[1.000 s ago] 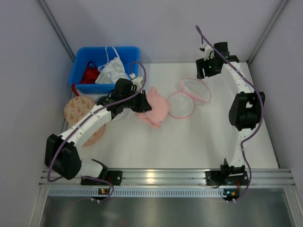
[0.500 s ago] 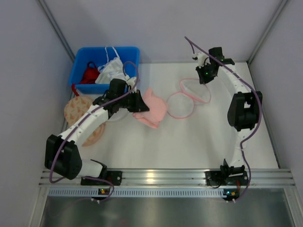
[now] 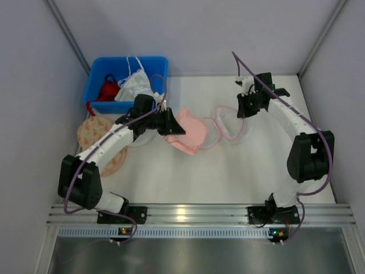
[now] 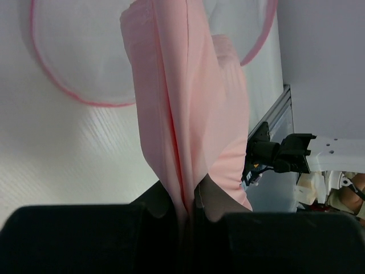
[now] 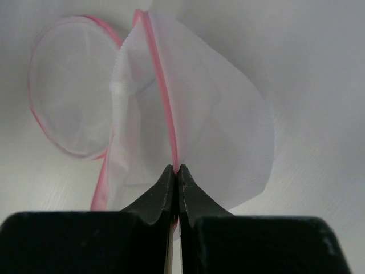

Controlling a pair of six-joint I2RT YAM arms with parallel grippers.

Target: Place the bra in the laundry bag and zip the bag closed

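The pale pink bra (image 3: 194,130) hangs bunched from my left gripper (image 3: 177,129), which is shut on a fold of it (image 4: 183,108) just left of the laundry bag. In the left wrist view the fabric runs straight into the left gripper (image 4: 191,197). The laundry bag (image 3: 227,127) is a white mesh pouch with thin pink rims, lying mid-table. My right gripper (image 3: 240,113) is shut on the pink rim of its far disc. In the right wrist view the right gripper (image 5: 177,169) holds that disc (image 5: 222,131) tilted up, while the other disc (image 5: 68,108) lies flat.
A blue bin (image 3: 94,92) at the back left holds a red garment (image 3: 107,90) and a white garment (image 3: 136,84). A beige orange-patterned round pouch (image 3: 93,132) lies under the left arm. A metal rail (image 3: 188,214) runs along the near edge. Walls close both sides.
My right gripper came down from the back of the table, shut on the bag's far rim and raised that disc. My left gripper stayed nearly in place with the bra.
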